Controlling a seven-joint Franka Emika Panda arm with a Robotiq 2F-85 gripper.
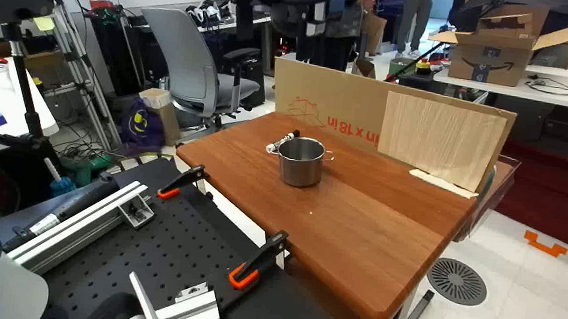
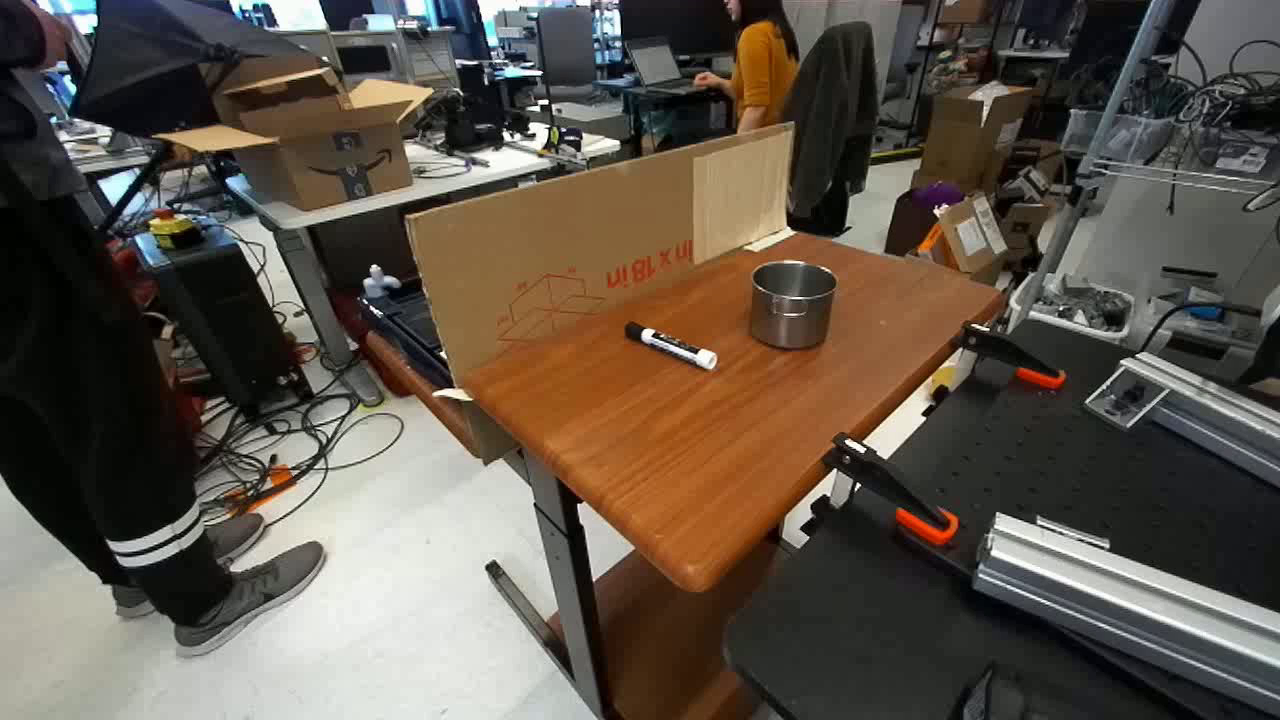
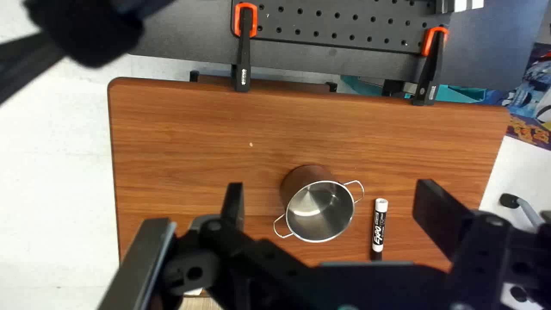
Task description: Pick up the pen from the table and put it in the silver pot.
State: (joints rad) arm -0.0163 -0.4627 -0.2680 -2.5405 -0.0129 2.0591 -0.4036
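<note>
The pen, a white and black marker with a dark cap, lies on the table in both exterior views (image 1: 285, 139) (image 2: 670, 346) and in the wrist view (image 3: 379, 226). The silver pot (image 1: 300, 168) stands upright beside it; it also shows in an exterior view (image 2: 792, 308) and the wrist view (image 3: 319, 212). The pot hides part of the pen in an exterior view. Both rest on the reddish-brown table (image 1: 361, 234) (image 2: 640, 430) (image 3: 181, 142). My gripper (image 3: 330, 191) is open and empty, high above the table; it shows at the top of an exterior view (image 1: 278, 29).
A cardboard panel (image 1: 348, 102) (image 2: 545, 275) stands along the table's far edge, with a pale plywood board (image 1: 441, 138) (image 2: 740, 195) against it. Two black-orange clamps (image 1: 261, 259) (image 1: 182, 182) grip the near edge, beside the black mounting board (image 1: 166, 237).
</note>
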